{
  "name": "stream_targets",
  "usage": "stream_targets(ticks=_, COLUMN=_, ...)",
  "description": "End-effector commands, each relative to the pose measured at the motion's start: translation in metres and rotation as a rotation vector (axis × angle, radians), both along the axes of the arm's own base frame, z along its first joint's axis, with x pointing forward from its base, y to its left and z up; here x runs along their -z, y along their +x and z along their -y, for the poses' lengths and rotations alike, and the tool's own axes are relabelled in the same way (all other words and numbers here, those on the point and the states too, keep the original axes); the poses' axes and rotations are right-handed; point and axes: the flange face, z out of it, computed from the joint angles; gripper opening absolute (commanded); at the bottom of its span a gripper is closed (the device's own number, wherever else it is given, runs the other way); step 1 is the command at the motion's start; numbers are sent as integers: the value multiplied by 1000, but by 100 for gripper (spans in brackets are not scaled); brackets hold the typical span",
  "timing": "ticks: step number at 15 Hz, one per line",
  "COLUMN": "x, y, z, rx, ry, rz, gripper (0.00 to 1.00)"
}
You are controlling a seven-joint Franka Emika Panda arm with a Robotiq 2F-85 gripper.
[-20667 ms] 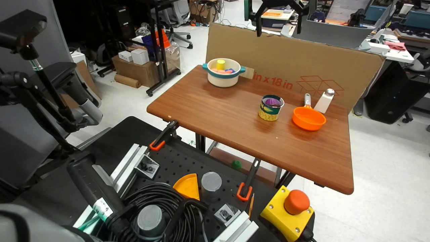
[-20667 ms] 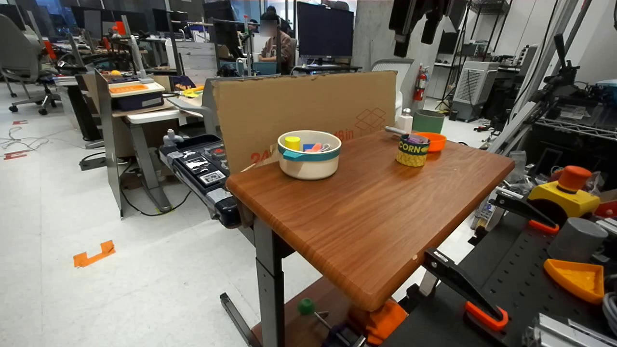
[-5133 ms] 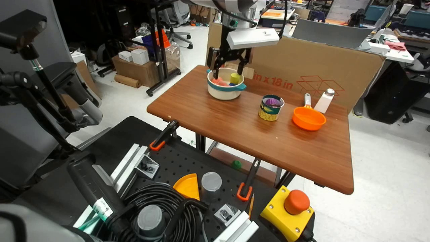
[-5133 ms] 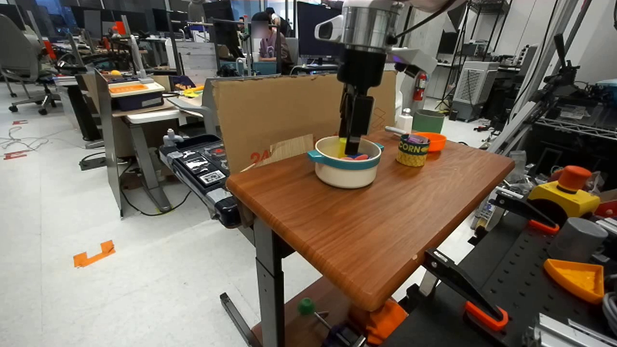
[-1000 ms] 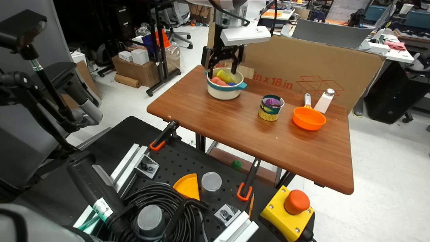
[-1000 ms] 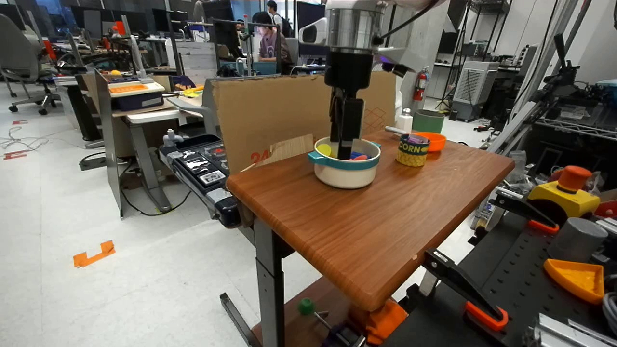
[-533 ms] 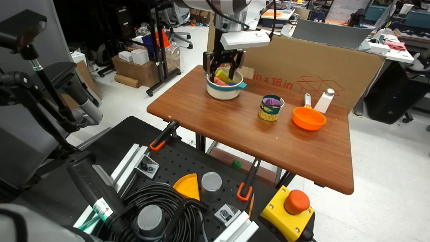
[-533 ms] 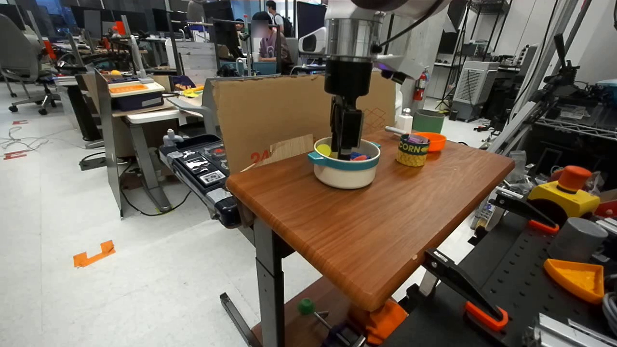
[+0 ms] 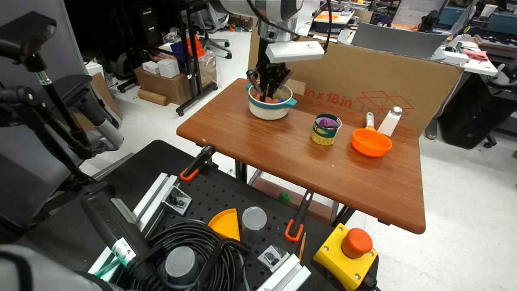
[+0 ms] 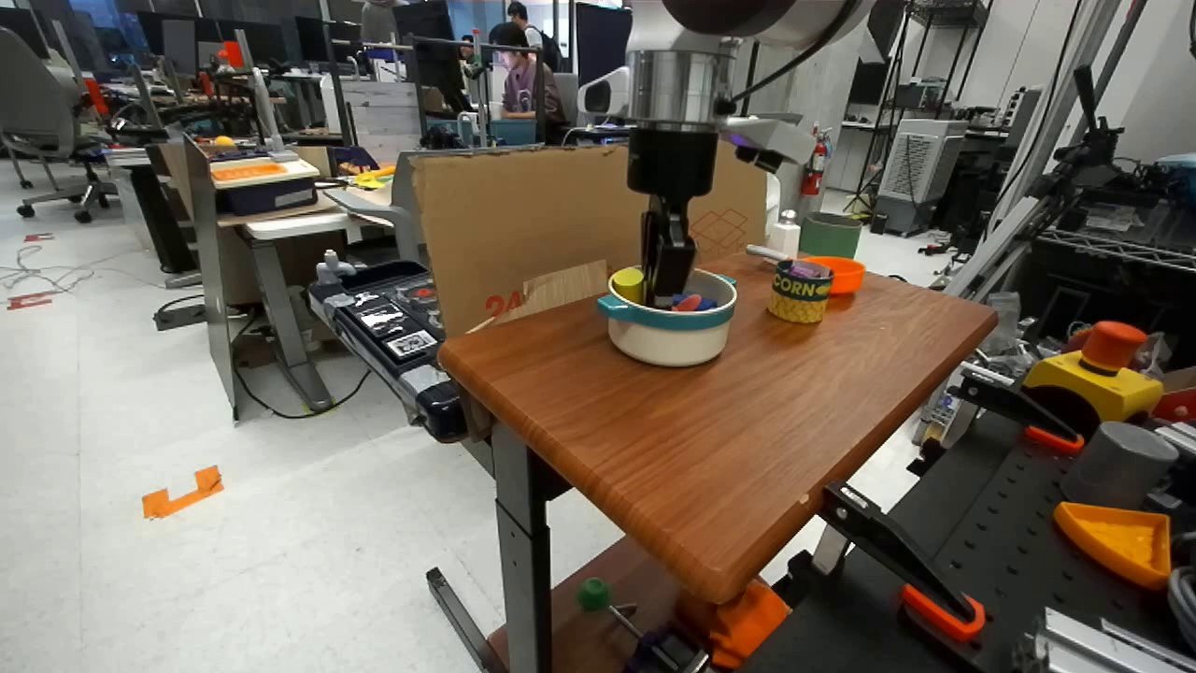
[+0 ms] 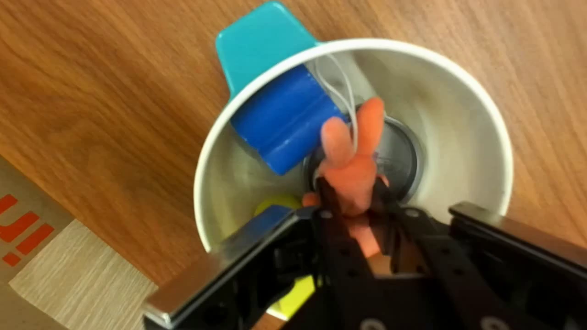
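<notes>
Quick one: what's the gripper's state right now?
Gripper: closing on the orange-pink bunny-eared toy, one finger on each side, inside the pot.

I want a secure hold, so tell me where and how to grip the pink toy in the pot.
Likely best across the head of the pink toy, just below its two ears, coming from above: the wall of the pot surrounds it, and the gripper straddles it there.

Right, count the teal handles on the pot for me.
2. One teal handle is on the side of the pot nearer the corn can; the matching handle is on the opposite side. No others seem hidden.
</notes>
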Motion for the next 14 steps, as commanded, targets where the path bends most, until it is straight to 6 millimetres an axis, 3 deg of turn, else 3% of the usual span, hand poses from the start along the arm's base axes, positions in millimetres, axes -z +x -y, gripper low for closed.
stream_targets(ticks=1, x=2, y=6, z=0, rx=-6, ry=-1, rz=-20, gripper=0)
stream_targets(ticks=6, x=-7, y=5, z=-1, rx=-13, ry=11, rz=-13, gripper=2)
stream_targets(ticks=14, x=-39, y=-4, z=-16, rx=-77, ry=24, rz=51, gripper=2)
